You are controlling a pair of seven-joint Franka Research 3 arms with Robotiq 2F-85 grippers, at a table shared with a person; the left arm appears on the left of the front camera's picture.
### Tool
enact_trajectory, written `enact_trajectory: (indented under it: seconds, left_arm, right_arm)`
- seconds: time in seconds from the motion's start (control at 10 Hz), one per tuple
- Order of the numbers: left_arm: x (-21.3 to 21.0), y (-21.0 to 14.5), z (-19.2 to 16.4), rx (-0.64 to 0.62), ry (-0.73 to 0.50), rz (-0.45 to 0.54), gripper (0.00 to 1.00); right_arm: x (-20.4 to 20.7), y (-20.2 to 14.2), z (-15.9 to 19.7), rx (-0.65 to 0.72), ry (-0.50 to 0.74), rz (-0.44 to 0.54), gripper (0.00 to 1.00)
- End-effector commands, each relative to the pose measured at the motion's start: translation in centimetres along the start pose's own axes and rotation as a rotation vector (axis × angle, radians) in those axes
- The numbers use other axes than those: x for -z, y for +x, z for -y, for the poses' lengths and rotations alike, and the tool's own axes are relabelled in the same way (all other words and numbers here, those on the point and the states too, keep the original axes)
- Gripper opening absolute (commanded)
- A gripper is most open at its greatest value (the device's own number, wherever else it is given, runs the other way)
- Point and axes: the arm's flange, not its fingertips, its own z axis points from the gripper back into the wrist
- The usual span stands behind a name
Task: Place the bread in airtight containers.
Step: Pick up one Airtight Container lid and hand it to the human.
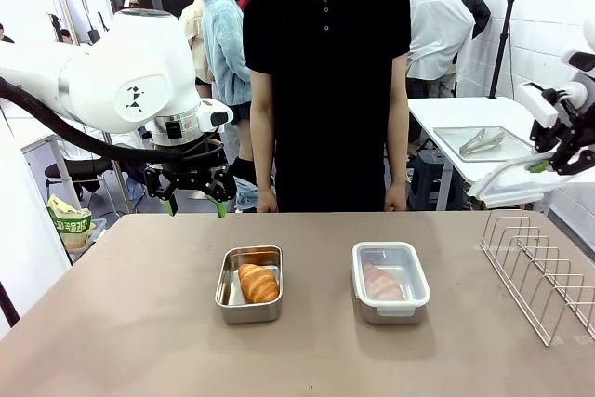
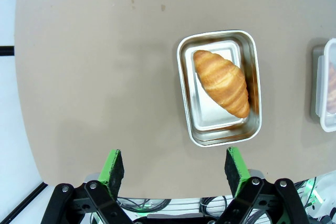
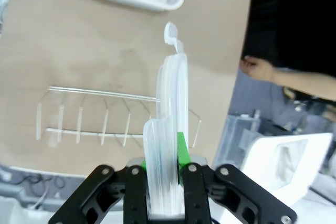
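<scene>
A golden-brown croissant (image 1: 258, 283) lies diagonally inside an uncovered steel tin (image 1: 226, 299) near the middle of the brown table (image 1: 130, 323); from the left wrist view it rests on the tin's bottom, running from one corner toward the opposite one. Just to that tin's right, apart from it, stands the second tin (image 1: 390, 311), covered by a translucent white-rimmed lid (image 1: 418, 278), with the second croissant (image 1: 381, 281) showing dimly through the plastic. The left gripper (image 1: 196, 204) hangs above the table's far left part, behind the open tin, its green-padded fingers (image 2: 113, 167) spread wide with nothing between them. The right gripper (image 3: 163, 179) is raised at the right edge of the scene, off the table surface, and its jaws are clamped narrowly on another translucent lid (image 3: 170, 129), held on edge so that it slants down and to the left from between the pads. Below it on the table's right side stands a wire rack (image 1: 544, 271). A person in a black shirt (image 1: 327, 53) stands at the far side of the table, arms down, hands near the table edge.
</scene>
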Motion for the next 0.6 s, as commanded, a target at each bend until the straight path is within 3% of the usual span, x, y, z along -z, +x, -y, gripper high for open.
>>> enact_trajectory:
  seconds: [0.0,0.5]
  left_arm:
    - [-0.2,0.1,-0.2,0.002,0.005,-0.002,1.00]
    - [-0.2,0.1,-0.2,0.002,0.005,-0.002,1.00]
  right_arm:
    - [-0.1,1.7,1.3,-0.126,-0.045,-0.011,0.00]
    - [-1.5,7.7,8.0,-0.400,-0.150,-0.031,0.00]
